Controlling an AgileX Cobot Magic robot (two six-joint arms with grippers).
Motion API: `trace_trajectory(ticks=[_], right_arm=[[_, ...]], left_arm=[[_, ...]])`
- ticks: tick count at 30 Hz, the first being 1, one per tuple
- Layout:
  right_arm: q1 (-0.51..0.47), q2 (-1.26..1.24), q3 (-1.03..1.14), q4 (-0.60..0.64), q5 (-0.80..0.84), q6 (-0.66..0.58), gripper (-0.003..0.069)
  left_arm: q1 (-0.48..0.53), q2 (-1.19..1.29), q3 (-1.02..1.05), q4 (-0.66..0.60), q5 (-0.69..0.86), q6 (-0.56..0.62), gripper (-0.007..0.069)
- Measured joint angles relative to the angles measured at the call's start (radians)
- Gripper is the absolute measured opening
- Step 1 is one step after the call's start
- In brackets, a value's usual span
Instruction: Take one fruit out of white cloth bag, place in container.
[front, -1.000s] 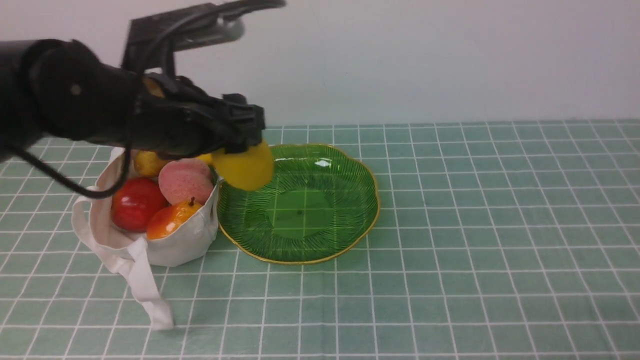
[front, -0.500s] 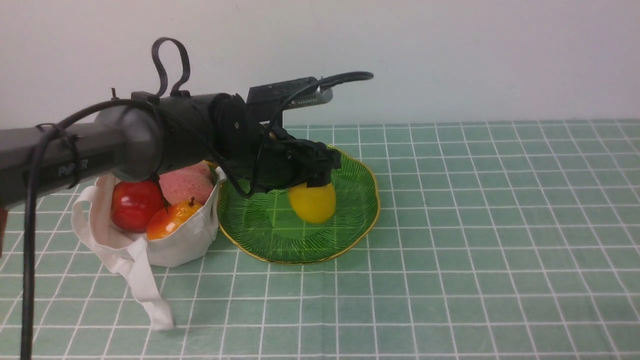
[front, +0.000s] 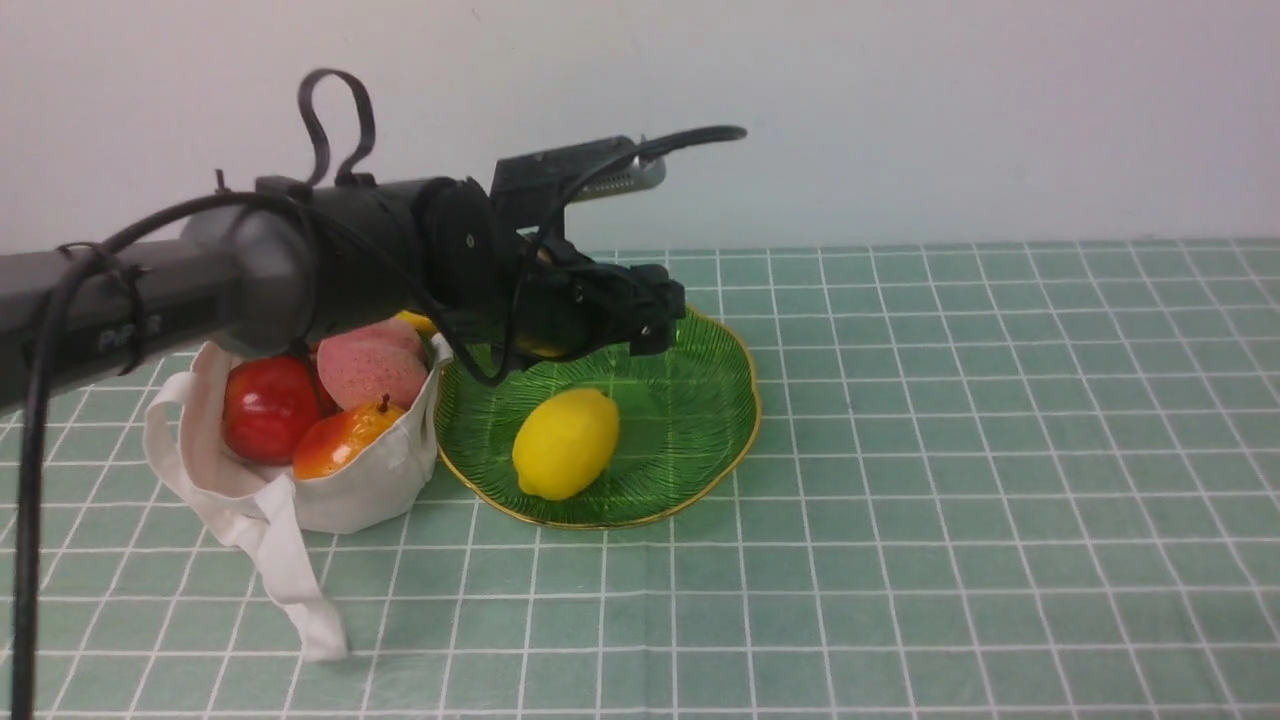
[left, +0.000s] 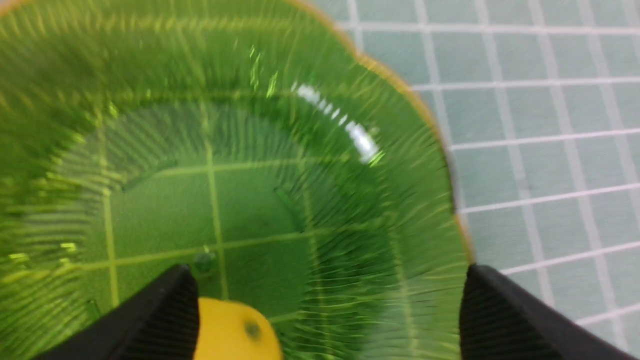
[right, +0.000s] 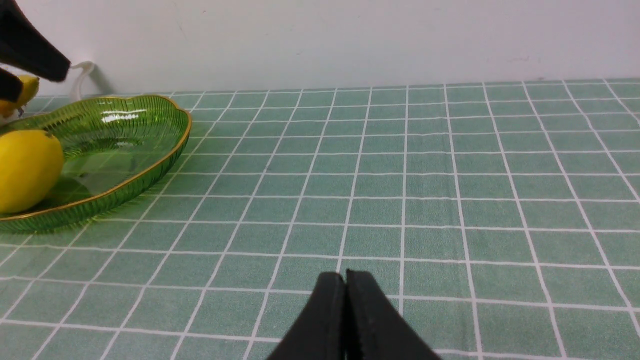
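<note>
The yellow lemon (front: 566, 443) lies loose on the near left part of the green glass plate (front: 700, 420); the left wrist view shows its tip (left: 235, 332), the right wrist view most of the fruit (right: 27, 170). My left gripper (front: 655, 318) hovers open above the plate's far side, its jaws wide apart (left: 327, 305) with nothing between them. The white cloth bag (front: 340, 490) slumps left of the plate, touching its rim. My right gripper (right: 345, 300) is shut and empty, low over the tablecloth to the right of the plate (right: 125, 150).
The bag holds a red apple (front: 270, 405), a pink peach (front: 370, 365), an orange-red fruit with a stem (front: 345, 440) and something yellow behind. One strap (front: 300, 590) trails toward the front edge. A white wall stands behind the green checked tablecloth (front: 1000, 450).
The left gripper carried the lemon from over the bag to above the plate, opened and rose slightly. The lemon dropped and rolled to the plate's near left side.
</note>
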Motion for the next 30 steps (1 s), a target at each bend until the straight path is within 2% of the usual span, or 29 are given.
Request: trace_trajectory(ticks=[4, 5, 6, 7, 10, 15, 22, 27, 30], right_arm=[[0.000, 0.000, 0.000, 0.000, 0.000, 0.000, -0.0012], [0.000, 0.000, 0.000, 0.000, 0.000, 0.000, -0.0012], [0.000, 0.000, 0.000, 0.000, 0.000, 0.000, -0.0012], [0.000, 0.000, 0.000, 0.000, 0.000, 0.000, -0.0012], [0.000, 0.000, 0.000, 0.000, 0.000, 0.000, -0.0012], [0.000, 0.000, 0.000, 0.000, 0.000, 0.000, -0.0012], [0.000, 0.000, 0.000, -0.001, 0.000, 0.000, -0.0012], [0.000, 0.000, 0.000, -0.001, 0.000, 0.000, -0.0012], [0.000, 0.000, 0.000, 0.000, 0.000, 0.000, -0.0012]], left_arm=[[0.000, -0.132, -0.001, 0.037, 0.134, 0.047, 0.0384], [0.000, -0.178, -0.001, 0.056, 0.198, 0.068, 0.0296], [0.000, -0.202, -0.001, 0.073, 0.232, 0.079, 0.0251], [0.000, -0.258, -0.001, 0.101, 0.314, 0.102, 0.0146], [0.000, -0.358, -0.001, 0.164, 0.439, 0.126, 0.0031], [0.000, -0.519, 0.009, 0.252, 0.599, 0.135, -0.0008], [0.000, -0.728, 0.211, 0.312, 0.628, 0.136, -0.0008], [0.000, -0.928, 0.500, 0.310, 0.481, 0.103, -0.0008], [0.000, -1.068, 0.722, 0.285, 0.259, 0.056, -0.0008]])
